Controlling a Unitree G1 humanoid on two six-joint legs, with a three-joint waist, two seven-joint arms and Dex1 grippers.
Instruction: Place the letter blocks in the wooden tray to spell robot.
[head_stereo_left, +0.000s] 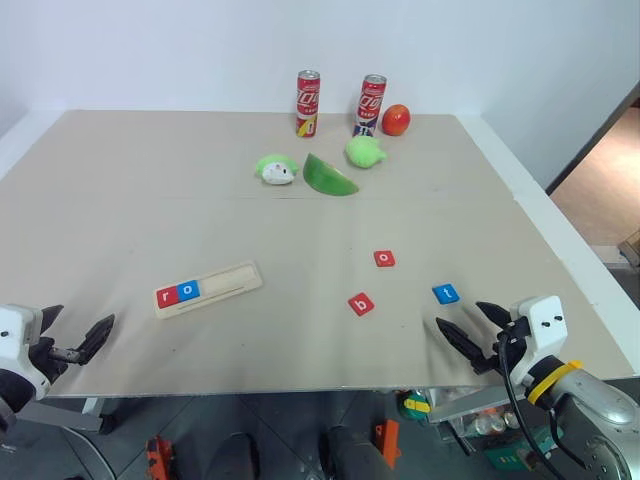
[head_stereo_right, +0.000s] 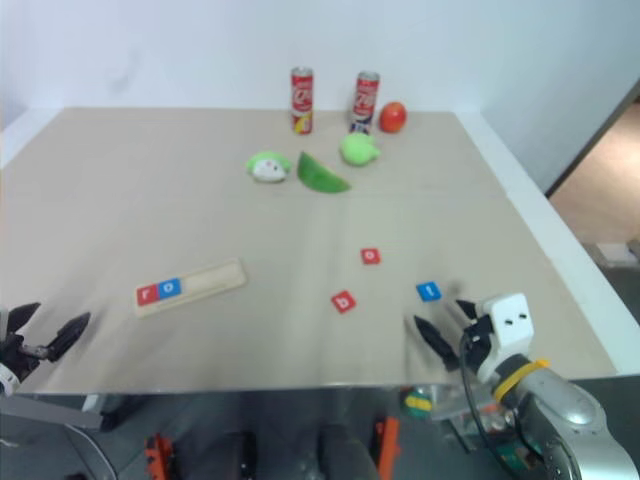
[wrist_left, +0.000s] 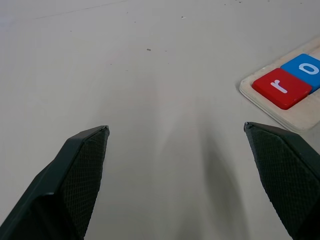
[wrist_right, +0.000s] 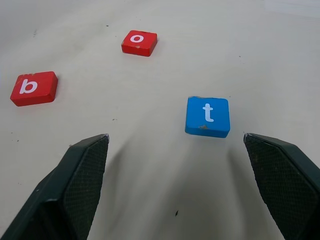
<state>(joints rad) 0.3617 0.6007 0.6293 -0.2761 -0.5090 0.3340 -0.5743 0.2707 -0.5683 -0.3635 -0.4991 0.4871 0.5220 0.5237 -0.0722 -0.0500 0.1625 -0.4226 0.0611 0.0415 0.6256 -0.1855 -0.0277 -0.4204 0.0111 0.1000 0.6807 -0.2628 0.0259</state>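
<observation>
The wooden tray (head_stereo_left: 209, 289) lies on the table's left half, with a red "r" block (head_stereo_left: 166, 295) and a blue "o" block (head_stereo_left: 187, 290) at its left end. Three letter blocks lie loose to the right: a red "b" (head_stereo_left: 361, 304), a red "o" (head_stereo_left: 385, 259) and a blue "t" (head_stereo_left: 446, 293). My right gripper (head_stereo_left: 472, 326) hovers open at the table's front right, just short of the blue "t" (wrist_right: 208, 116). Near the front left corner my left gripper (head_stereo_left: 73, 333) is open, with the tray's "r" end (wrist_left: 281, 87) ahead of it to the right.
At the back of the table stand two red cans (head_stereo_left: 308, 103) (head_stereo_left: 371, 105) and a red ball-like fruit (head_stereo_left: 397, 120). In front of them lie a green wedge (head_stereo_left: 328, 177), a green-and-white plush toy and a plain green fruit-like item. The table's front edge runs just behind both grippers.
</observation>
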